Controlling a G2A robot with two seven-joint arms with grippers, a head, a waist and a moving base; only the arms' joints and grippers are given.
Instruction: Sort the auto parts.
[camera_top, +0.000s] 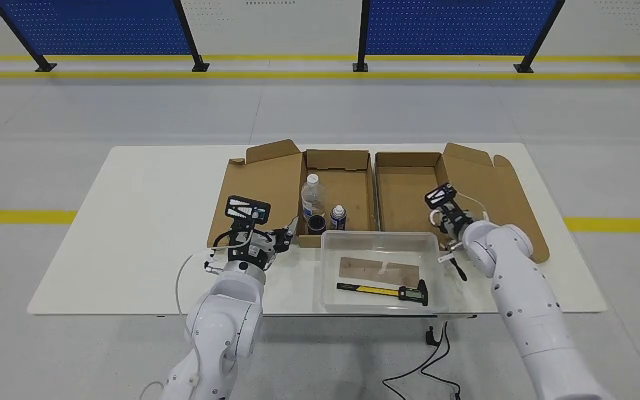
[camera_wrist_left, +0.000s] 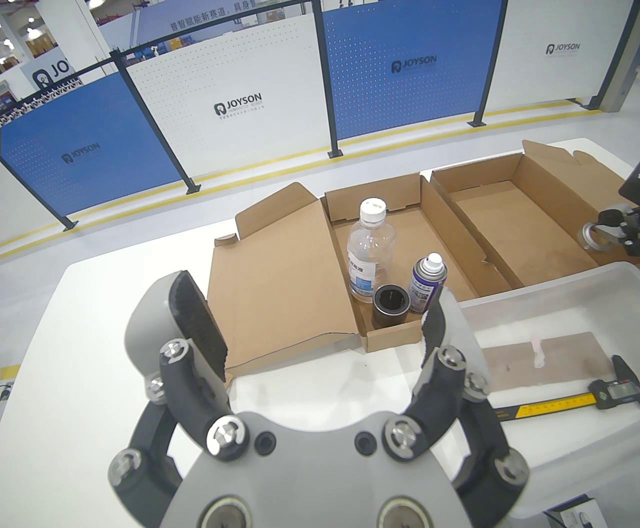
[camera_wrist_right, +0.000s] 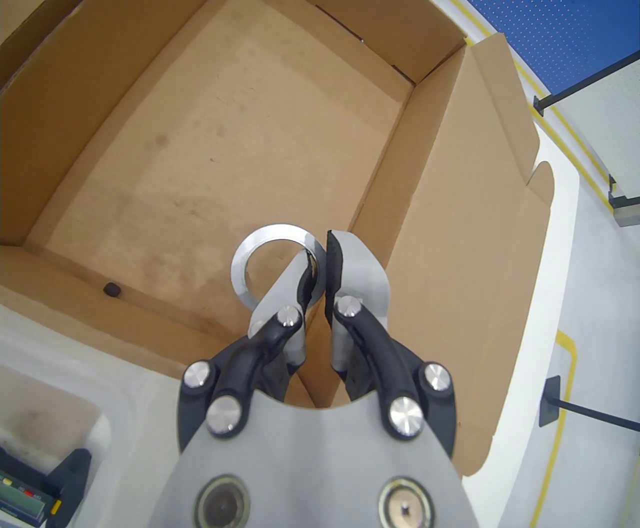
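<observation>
My right gripper (camera_wrist_right: 317, 272) is shut on the rim of a flat metal ring (camera_wrist_right: 250, 260), held above the near right corner of the empty right cardboard box (camera_wrist_right: 210, 150). In the top view this gripper (camera_top: 446, 222) hangs over that box's (camera_top: 405, 195) front edge. My left gripper (camera_wrist_left: 320, 320) is open and holds nothing, high over the table in front of the left box (camera_wrist_left: 280, 280). That box holds a clear bottle (camera_wrist_left: 369, 250), a black cylinder (camera_wrist_left: 391, 305) and a spray can (camera_wrist_left: 428, 280).
A clear plastic bin (camera_top: 385, 238) stands in front of the boxes with a brown plate (camera_top: 378, 270) and a yellow caliper (camera_top: 385, 291) inside. A small black piece (camera_wrist_right: 112, 289) lies in the right box. The boxes' flaps (camera_top: 265, 185) lie spread outward.
</observation>
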